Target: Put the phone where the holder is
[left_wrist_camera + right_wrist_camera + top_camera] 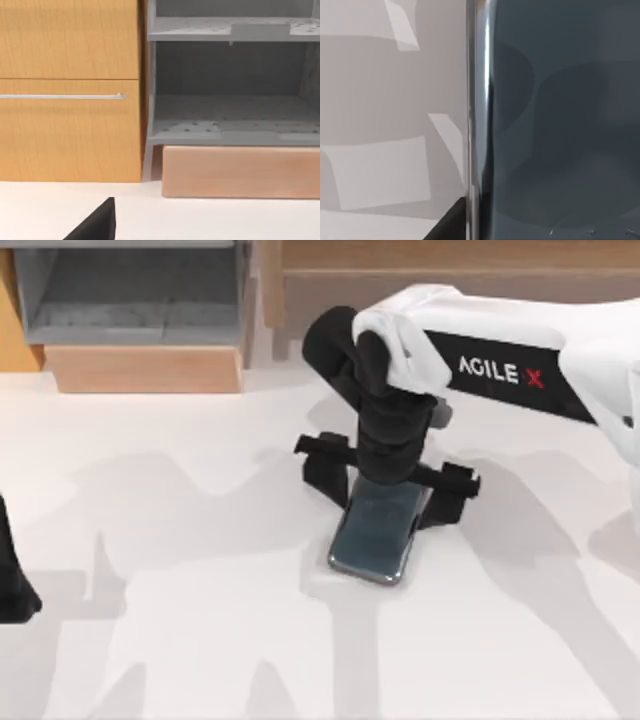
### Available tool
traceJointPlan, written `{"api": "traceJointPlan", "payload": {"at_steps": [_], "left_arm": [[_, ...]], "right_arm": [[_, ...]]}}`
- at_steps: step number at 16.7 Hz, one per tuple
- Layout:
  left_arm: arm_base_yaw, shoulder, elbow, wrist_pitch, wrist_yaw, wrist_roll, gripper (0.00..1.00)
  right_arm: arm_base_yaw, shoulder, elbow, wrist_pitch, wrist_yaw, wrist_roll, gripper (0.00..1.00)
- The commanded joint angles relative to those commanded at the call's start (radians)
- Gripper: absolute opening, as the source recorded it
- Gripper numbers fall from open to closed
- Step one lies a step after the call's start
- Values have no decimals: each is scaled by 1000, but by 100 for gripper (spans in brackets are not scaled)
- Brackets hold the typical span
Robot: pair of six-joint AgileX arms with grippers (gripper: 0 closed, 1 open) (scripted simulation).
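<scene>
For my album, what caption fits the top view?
Right claw holding the phone between its black fingers.

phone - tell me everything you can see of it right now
The phone is a flat, dark blue-grey rectangle with rounded corners, a glossy face and a thin, shiny rim, seen close up in the right wrist view. It is near the middle of the white table, tilted with its lower edge just above the table and its upper part under the right gripper, held between the gripper's black fingers. The gripper hides the phone's top.
</scene>
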Motion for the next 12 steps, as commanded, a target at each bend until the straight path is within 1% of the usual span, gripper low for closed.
{"api": "traceJointPlan", "payload": {"at_steps": [1,8,12], "left_arm": [[0,0,0,0,0,0,100],[0,0,0,0,0,0,100],[0,0,0,0,0,0,100]], "right_arm": [[-2,-39,3,-26,13,-6,0],[-2,-59,46,-90,13,-6,0],[-2,-55,44,-88,12,-5,0]]}}
